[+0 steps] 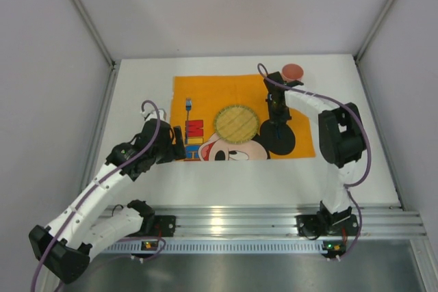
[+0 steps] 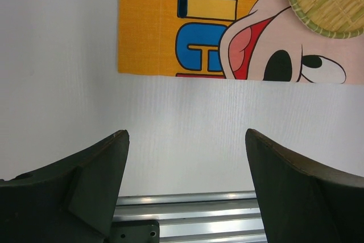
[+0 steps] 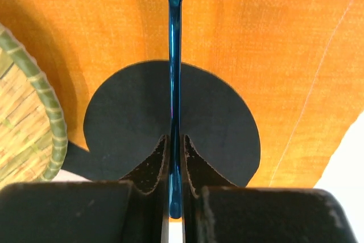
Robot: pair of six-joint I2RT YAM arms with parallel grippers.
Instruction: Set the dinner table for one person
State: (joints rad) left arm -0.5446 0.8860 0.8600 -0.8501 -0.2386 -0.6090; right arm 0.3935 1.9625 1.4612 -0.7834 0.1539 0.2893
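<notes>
The white dinner table (image 1: 137,94) carries an orange cartoon-mouse placemat (image 1: 205,94). A round woven plate (image 1: 237,123) lies at the placemat's middle, and a small blue fork (image 1: 188,105) lies to its left. My right gripper (image 1: 276,104) is over the placemat's right part. In the right wrist view it (image 3: 175,138) is shut on the thin handle of a blue utensil (image 3: 174,55), above the black ear print (image 3: 222,118); the utensil's head is cut off at the top edge. My left gripper (image 2: 186,135) is open and empty over bare table (image 2: 57,55), near the placemat's front left corner (image 2: 148,27).
A small reddish-brown bowl (image 1: 293,71) sits on the table just beyond the placemat's far right corner. An aluminium rail (image 1: 226,220) runs along the near edge. Grey walls close in the table on the left, right and back. The woven plate's rim (image 3: 40,83) is left of my right gripper.
</notes>
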